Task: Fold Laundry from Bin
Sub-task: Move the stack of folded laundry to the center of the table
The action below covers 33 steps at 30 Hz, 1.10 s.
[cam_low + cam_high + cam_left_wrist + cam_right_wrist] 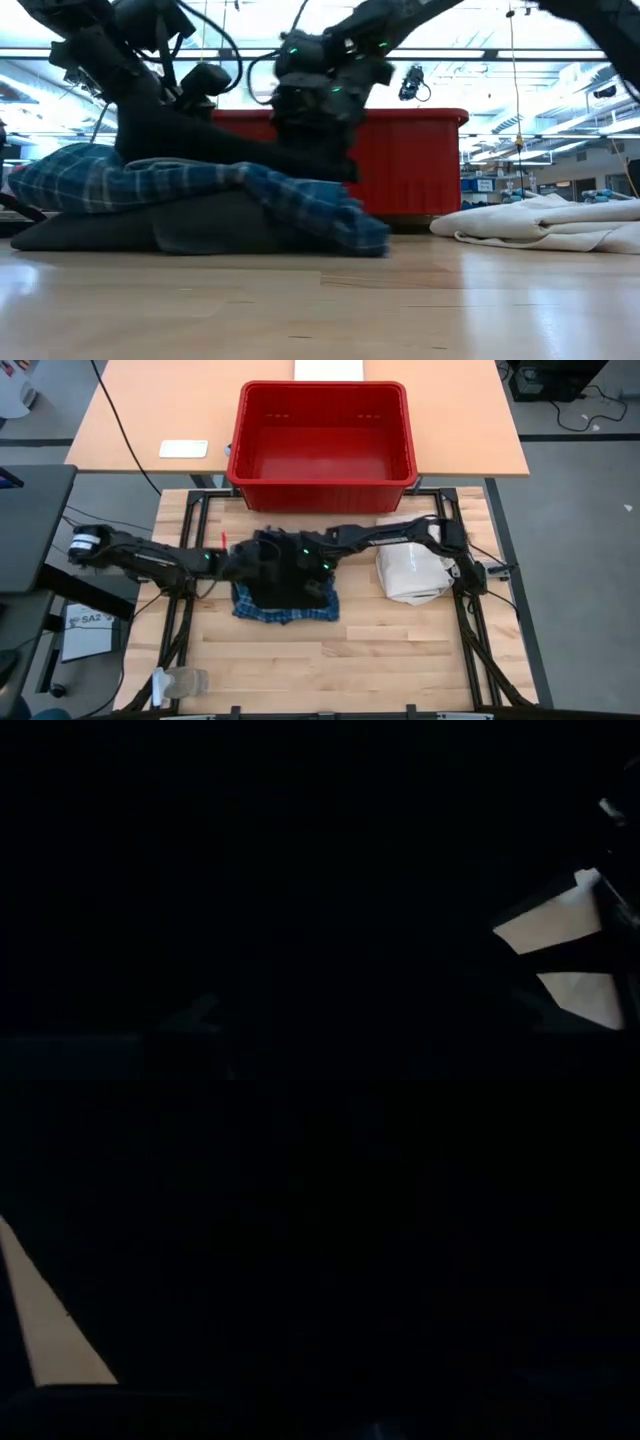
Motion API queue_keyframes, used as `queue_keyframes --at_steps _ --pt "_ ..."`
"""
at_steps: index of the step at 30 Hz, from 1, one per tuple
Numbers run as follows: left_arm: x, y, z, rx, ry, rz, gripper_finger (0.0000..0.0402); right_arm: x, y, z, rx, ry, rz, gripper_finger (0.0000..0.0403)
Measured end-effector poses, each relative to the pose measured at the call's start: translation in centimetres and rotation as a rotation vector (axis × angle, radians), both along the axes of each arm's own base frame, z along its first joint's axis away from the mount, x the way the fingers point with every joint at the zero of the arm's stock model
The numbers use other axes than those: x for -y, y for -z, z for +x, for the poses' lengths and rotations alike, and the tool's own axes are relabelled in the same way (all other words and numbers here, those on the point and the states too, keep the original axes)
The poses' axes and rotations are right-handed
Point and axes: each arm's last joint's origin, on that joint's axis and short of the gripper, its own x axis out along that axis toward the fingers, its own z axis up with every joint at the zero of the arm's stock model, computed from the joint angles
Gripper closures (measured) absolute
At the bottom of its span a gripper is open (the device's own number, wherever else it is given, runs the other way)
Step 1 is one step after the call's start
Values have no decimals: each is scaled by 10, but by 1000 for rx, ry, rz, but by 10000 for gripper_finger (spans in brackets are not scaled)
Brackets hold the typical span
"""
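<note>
A blue-and-white plaid shirt (pixel 285 610) lies mid-table on a dark grey piece (pixel 150 225). A black piece (pixel 285 582) is heaped on top of them. My left gripper (pixel 262 560) and my right gripper (pixel 312 560) come in from either side and meet low over the black piece, buried in dark cloth. Both wrist views are almost wholly dark, with only slivers of table showing. The red bin (pixel 322 478) stands at the table's far edge, with nothing showing inside it in the high view.
A white fabric bag (pixel 415 572) lies right of the pile, under the right arm. A clear plastic object (pixel 180 682) sits at the near left corner. Bare wood lies between the pile and the near edge.
</note>
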Motion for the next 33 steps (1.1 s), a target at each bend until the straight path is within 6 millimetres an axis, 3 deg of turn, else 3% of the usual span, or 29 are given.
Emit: queue_keyframes --at_steps 6,14,18,21,25,28,30,33 --pt "37 7 40 71 44 47 171 -34 17 -60 38 48 43 287" --pt "80 -1 119 45 226 160 171 -85 18 -141 95 116 95 287" --pt "95 -21 148 12 331 218 171 -107 12 -163 103 114 104 287" --pt "100 -52 157 -23 403 250 171 -120 -5 -175 166 134 99 287" --pt "103 -108 160 -10 483 330 171 -124 -39 -187 309 185 129 287" --pt "104 -138 159 -11 531 384 171 -117 -61 -196 412 240 131 287" --pt "106 -146 159 -1 557 414 171 -109 -70 -199 477 293 82 287" --pt "114 -142 158 -9 615 465 171 -91 -72 -194 558 358 7 289"
